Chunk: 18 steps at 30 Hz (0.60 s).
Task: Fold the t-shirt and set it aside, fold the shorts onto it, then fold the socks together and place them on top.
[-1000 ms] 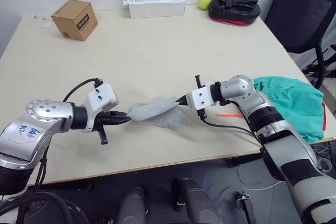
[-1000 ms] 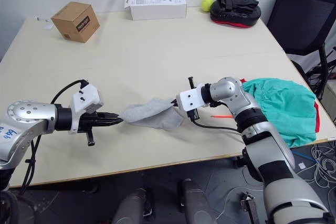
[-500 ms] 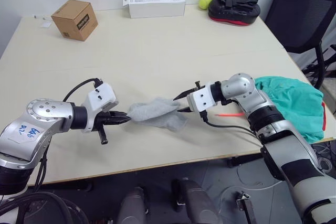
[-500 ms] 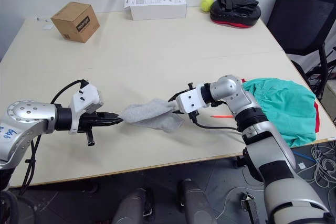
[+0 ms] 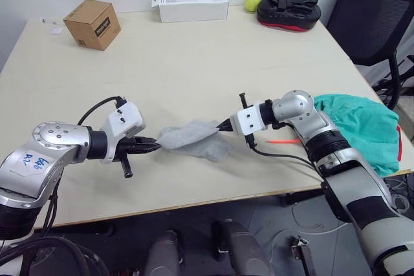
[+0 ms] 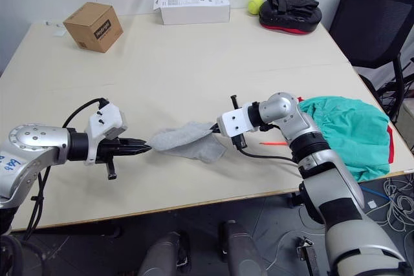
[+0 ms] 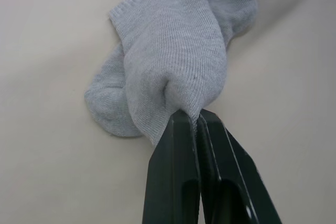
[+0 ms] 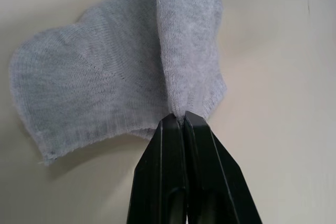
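We have the socks [image 5: 194, 139] near the table's [image 5: 194, 63] front edge, stretched between both claws, long axis nine to three. The left gripper [image 5: 155, 146] pinches the nine o'clock end, the right gripper [image 5: 223, 125] the three o'clock end. The shorts [image 5: 362, 127], atop the t-shirt [image 6: 390, 139] (a red sliver), lie past the right arm at three; an orange pen [image 5: 283, 141] lies between.

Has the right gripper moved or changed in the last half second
Yes. The right gripper, open half a second ago, has shut on the socks. Against the orange pen on the table, its position barely changed.
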Tool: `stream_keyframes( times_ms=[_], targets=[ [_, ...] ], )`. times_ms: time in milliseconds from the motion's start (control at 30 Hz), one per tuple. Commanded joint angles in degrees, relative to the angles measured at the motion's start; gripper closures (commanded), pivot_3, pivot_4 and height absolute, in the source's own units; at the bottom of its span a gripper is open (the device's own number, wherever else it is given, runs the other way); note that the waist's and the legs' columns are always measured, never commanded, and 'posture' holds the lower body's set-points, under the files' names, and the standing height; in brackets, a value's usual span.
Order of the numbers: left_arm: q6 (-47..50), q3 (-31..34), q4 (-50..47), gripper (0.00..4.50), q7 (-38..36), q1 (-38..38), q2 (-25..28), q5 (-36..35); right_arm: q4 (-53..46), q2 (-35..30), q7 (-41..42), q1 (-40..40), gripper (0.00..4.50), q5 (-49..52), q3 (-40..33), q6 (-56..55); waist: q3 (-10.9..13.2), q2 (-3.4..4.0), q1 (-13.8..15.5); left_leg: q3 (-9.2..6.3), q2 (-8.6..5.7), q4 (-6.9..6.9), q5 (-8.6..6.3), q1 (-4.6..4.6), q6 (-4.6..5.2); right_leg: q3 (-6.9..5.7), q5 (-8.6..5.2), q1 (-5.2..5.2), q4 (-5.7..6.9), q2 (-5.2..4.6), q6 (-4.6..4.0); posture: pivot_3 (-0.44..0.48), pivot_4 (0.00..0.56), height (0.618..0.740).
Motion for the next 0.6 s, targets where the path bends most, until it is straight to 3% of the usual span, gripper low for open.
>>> stream_keyframes(
  times_ms=[33,267,433,600],
  targets=[
    [-3.2,0.9,1.8,4.5,-1.7,-2.8,0.8,0.9,-3.0,-1.0,0.5,-1.9,4.48,2.8,-3.1,1.2,0.0,0.0,0.1,-0.01,0.0,0.01,0.0,-0.01,0.0,0.0,0.0,0.0,0.0,0.0,0.0,0.0,0.15,0.74],
    [-14.0,-2.3,11.3,4.5,-8.4,-9.5,1.3,5.2,-13.7,-5.9,4.6,0.0,4.48,7.2,-5.8,7.1,0.0,0.03,0.3,0.01,-0.01,0.03,0.0,-0.01,0.0,-0.01,0.0,0.0,-0.01,-0.01,0.0,0.0,0.15,0.74],
    [-26.7,-7.3,20.1,4.5,-15.3,-10.9,1.8,12.0,-33.7,-11.4,7.5,9.6,4.48,11.4,-5.7,18.4,0.0,0.02,0.3,0.03,0.02,0.01,-0.03,-0.02,-0.02,-0.02,0.0,0.0,-0.07,-0.01,0.0,0.0,0.15,0.74],
    [-41.3,-13.1,31.8,4.5,-18.5,-13.3,-0.7,20.5,-47.8,-11.7,2.4,19.7,4.48,7.7,-4.1,25.8,0.0,0.02,0.3,0.09,0.05,0.07,-0.06,0.0,0.0,-0.01,0.0,-0.02,-0.01,0.0,-0.01,0.0,0.15,0.74]
  ],
)
